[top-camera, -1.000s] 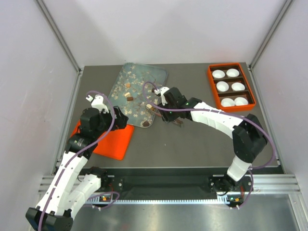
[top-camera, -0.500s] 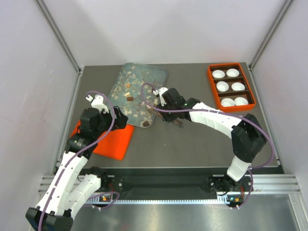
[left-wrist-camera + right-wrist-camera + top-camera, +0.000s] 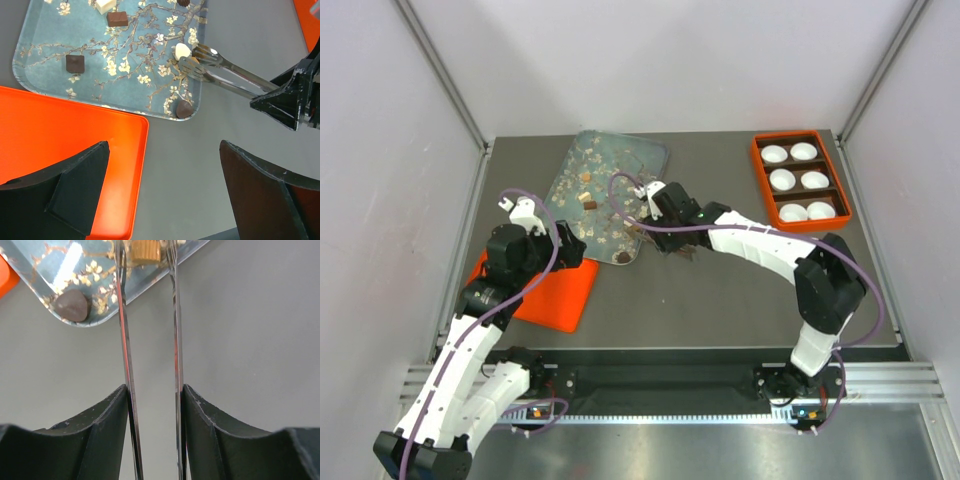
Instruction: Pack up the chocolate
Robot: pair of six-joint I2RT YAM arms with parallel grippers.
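Several chocolate lumps lie on a blue floral tray (image 3: 582, 152). My right gripper (image 3: 152, 395) is shut on thin metal tongs (image 3: 174, 340) at the tray's near right corner (image 3: 658, 222). The tong arms stand apart, one on each side of a tan chocolate (image 3: 145, 249). A dark heart-shaped chocolate (image 3: 71, 305) lies at the tray's corner, and also shows in the left wrist view (image 3: 184, 109). That view shows the tongs (image 3: 225, 70), a cream lump (image 3: 182, 50) and a dark square (image 3: 75, 62). My left gripper (image 3: 165, 150) is open and empty, over the edge of the orange lid (image 3: 60, 135).
An orange box (image 3: 757, 175) with several white paper cups (image 3: 782, 180) stands at the back right. The orange lid (image 3: 560, 295) lies flat at the front left, next to the tray. Grey walls close in the sides and the back.
My right gripper has shifted the tongs a little to the left, farther over the tray's corner. The left arm has not moved.
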